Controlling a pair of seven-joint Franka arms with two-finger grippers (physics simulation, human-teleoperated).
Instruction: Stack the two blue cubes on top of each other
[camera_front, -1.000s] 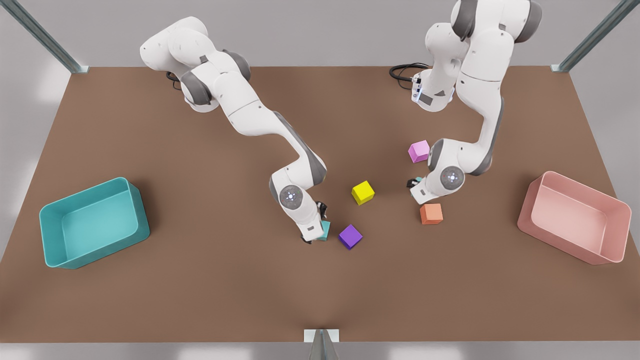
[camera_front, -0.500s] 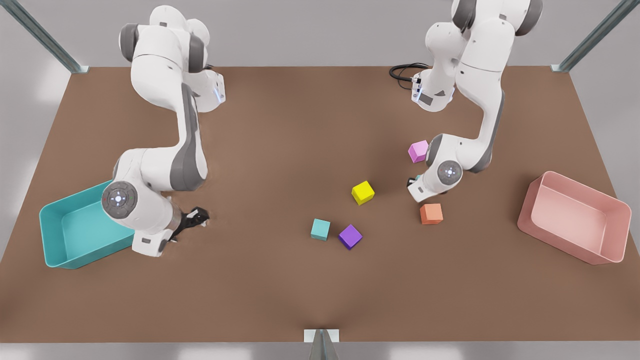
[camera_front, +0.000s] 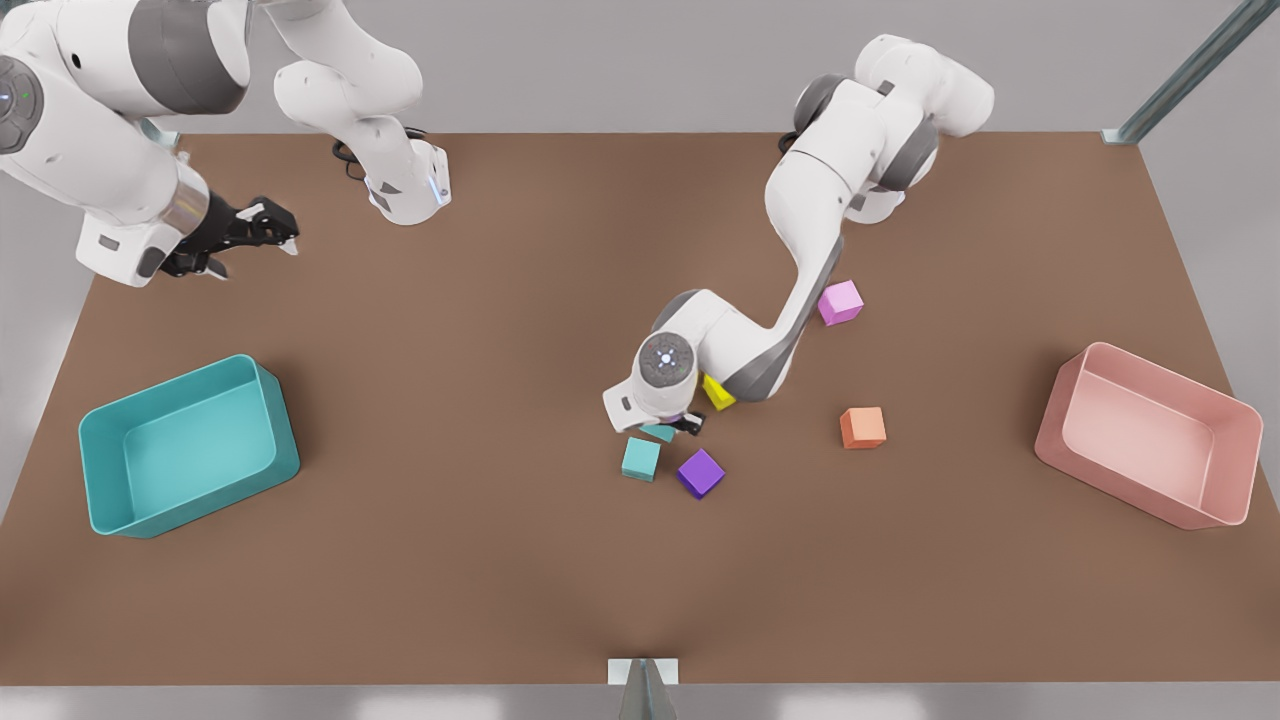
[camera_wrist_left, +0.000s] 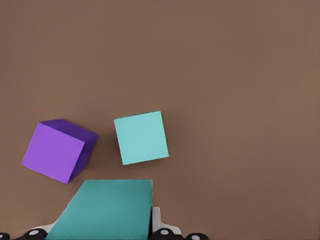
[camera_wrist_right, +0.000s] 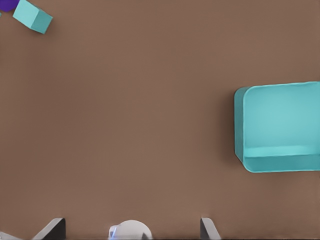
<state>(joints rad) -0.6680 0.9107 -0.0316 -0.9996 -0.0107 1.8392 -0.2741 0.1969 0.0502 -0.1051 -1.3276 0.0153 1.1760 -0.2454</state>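
One blue cube (camera_front: 641, 458) rests on the brown table beside a purple cube (camera_front: 700, 472); the left wrist view looks down on this blue cube (camera_wrist_left: 141, 137). My left gripper (camera_front: 675, 428), on the arm reaching in from the front view's right, is shut on the other blue cube (camera_front: 659, 432), held just above and behind the resting one. The held cube (camera_wrist_left: 105, 207) sits large between the fingers. My right gripper (camera_front: 265, 228) hangs open high over the table's far left corner, nothing in it, with the resting blue cube (camera_wrist_right: 32, 16) far off.
A yellow cube (camera_front: 716, 393) is partly hidden behind the left arm's wrist. A pink cube (camera_front: 840, 302) and an orange cube (camera_front: 862, 427) lie to the front view's right. A teal bin (camera_front: 115, 500) stands at the left edge, a pink bin (camera_front: 1140, 480) at the right.
The right arm let go of the resting blue cube and rose to the far left. The left arm carried its blue cube leftward to above the resting one.
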